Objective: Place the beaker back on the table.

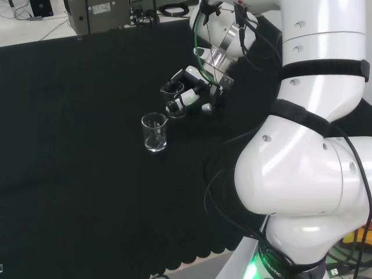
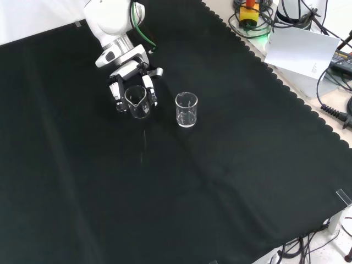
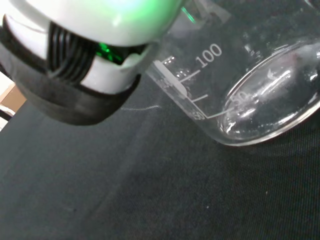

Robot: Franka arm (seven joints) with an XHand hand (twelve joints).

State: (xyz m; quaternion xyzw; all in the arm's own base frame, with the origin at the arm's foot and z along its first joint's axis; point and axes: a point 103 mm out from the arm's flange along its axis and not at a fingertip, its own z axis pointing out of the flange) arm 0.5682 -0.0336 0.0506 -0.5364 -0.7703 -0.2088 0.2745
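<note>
I saw the beaker (image 2: 137, 103) caught in the hand (image 2: 132, 82), whose black and white fingers (image 2: 150, 91) were curled down either side of its clear wall, toward the far left part of the table in the front view. From that camera the glass looked upright, mouth up, low over the black cloth (image 2: 165, 192); I could not tell whether its base was touching. My wrist camera put the beaker (image 3: 250, 90) close and large, a clear cylinder with white printed scale marks and a thick rounded base, beside a blurred white and black part of the hand (image 3: 85, 55). A second clear beaker (image 2: 186, 109) stood upright on the cloth just beside the held one, nearer the table's right edge in the front view. The cloth was matt, finely woven, with a scalloped hem. Past that hem lay white paper (image 2: 300, 49) and cables (image 2: 335, 104).
</note>
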